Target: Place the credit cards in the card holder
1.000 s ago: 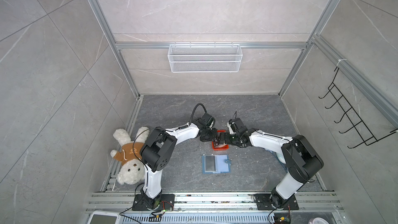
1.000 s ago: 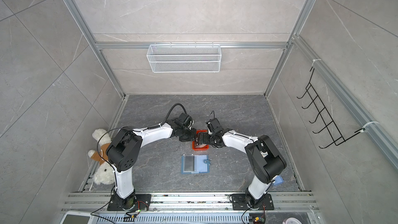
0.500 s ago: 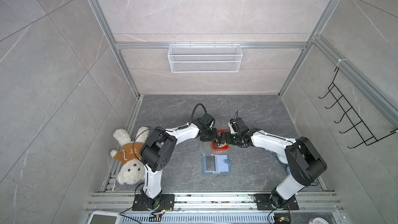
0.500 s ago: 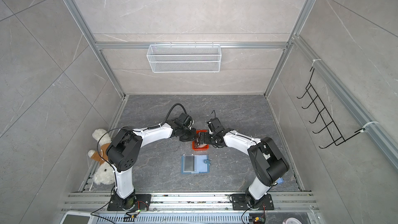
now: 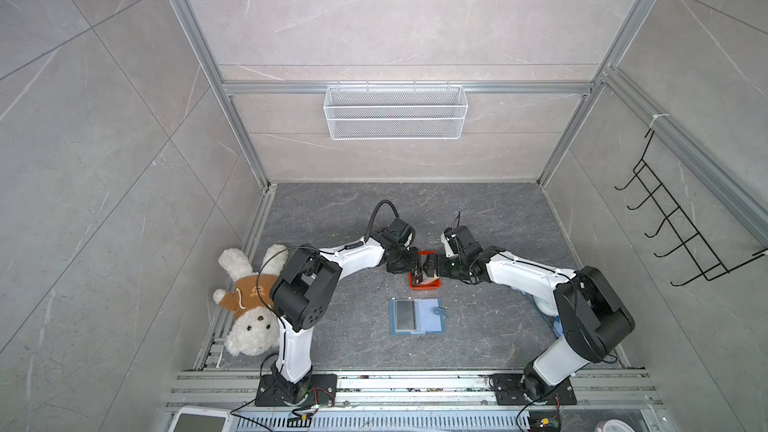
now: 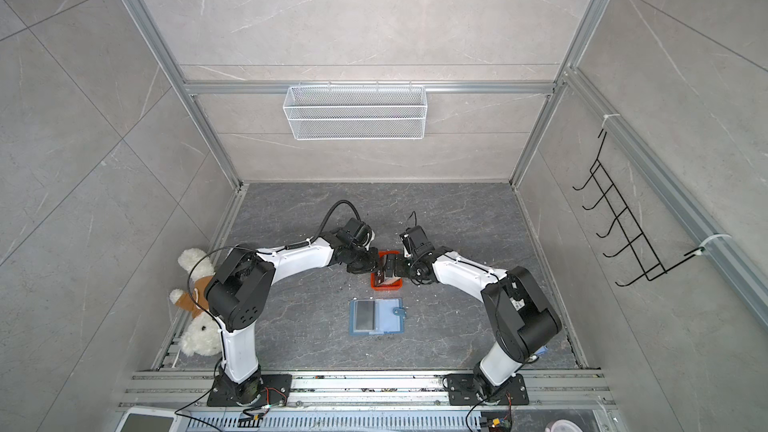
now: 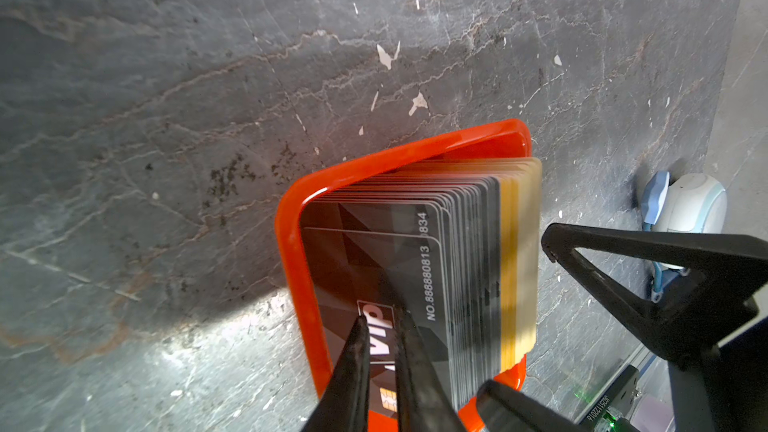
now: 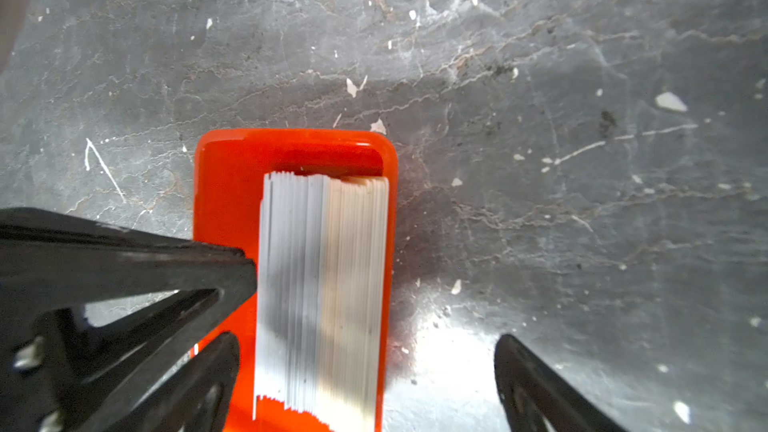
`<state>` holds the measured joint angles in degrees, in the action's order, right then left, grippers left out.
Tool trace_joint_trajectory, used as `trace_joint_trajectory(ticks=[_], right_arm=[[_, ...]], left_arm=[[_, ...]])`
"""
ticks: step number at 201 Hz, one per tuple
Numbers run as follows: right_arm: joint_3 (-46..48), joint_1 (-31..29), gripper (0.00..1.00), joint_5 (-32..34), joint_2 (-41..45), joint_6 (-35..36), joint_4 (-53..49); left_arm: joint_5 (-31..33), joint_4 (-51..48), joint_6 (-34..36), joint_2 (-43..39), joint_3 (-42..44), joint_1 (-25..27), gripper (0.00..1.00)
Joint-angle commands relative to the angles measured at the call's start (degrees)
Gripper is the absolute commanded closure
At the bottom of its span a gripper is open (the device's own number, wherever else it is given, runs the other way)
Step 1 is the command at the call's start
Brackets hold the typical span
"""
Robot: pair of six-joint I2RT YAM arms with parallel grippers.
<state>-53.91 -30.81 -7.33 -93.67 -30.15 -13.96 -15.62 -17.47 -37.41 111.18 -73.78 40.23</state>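
The credit cards [image 7: 415,268] stand on edge as a thick stack in a small orange tray [image 7: 291,243], dark faces and pale edges [image 8: 320,276]. My left gripper [image 7: 380,320] hangs at the front card's face. Its jaws are a narrow gap apart, and the card's print shows through the gap. My right gripper [image 8: 365,388] is wide open and straddles the stack from the opposite side without touching it. In both top views the two grippers [image 5: 415,265] [image 5: 435,271] meet over the tray [image 6: 386,284]. The card holder [image 5: 417,316] [image 6: 376,316] lies open and flat, nearer the arm bases.
A teddy bear [image 5: 249,305] lies at the left edge by the left arm. A white wire basket [image 5: 395,112] hangs on the back wall and a black hook rack [image 5: 681,234] on the right wall. A white-and-blue object [image 7: 685,205] sits near the right arm.
My left gripper's jaws have come slightly apart at the front card. The right gripper has stayed wide open, and both arms have barely moved.
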Motion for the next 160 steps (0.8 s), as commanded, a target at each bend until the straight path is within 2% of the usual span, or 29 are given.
trace_joint_trajectory(ticks=[1, 70, 160], right_arm=[[-1.0, 0.2, 0.04, -2.4, 0.4, 1.2, -1.4], [-1.2, 0.0, 0.04, -4.7, -3.0, 0.7, 0.1], [-1.8, -0.4, 0.04, -5.1, -5.5, 0.7, 0.4]], left_arm=[[-0.8, 0.3, -0.5, 0.2, 0.4, -0.1, 0.84], [0.5, -0.9, -0.1, -0.4, 0.4, -0.1, 0.92], [0.4, -0.7, -0.2, 0.0, 0.8, -0.1, 0.92]])
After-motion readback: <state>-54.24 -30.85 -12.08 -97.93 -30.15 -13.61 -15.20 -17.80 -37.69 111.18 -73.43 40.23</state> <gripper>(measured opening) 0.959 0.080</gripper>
